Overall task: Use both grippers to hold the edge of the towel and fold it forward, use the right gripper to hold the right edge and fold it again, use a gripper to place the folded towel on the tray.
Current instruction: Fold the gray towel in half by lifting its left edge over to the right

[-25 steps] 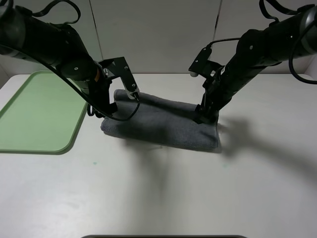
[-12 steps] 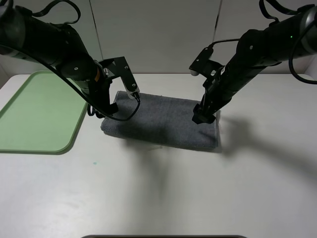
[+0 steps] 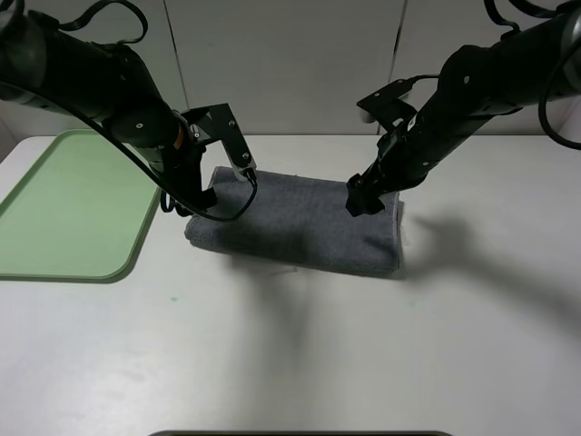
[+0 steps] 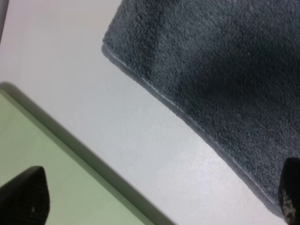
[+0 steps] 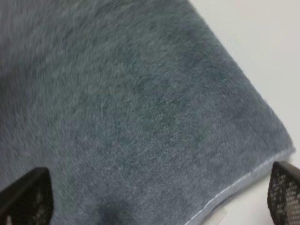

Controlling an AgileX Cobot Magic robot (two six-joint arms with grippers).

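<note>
The towel [image 3: 300, 227], already doubled into a flat grey band, lies on the table [image 3: 290, 354] just beside the tray [image 3: 64, 209], not touching it. The left gripper [image 3: 203, 194] hangs over the towel end nearest the tray, jaws wide apart and empty. The right gripper [image 3: 361, 200] is over the end farthest from the tray, likewise spread on nothing. The terry looks soft, light and limp, so it will probably sag when lifted. The best hold is likely both layers pinched at the stitched edge farthest from the tray.

1 grey towel [image 3: 300, 232], 1 green tray [image 3: 64, 213], 2 grippers (left gripper [image 3: 198, 202], right gripper [image 3: 360, 201]), 1 table [image 3: 290, 354]
</note>
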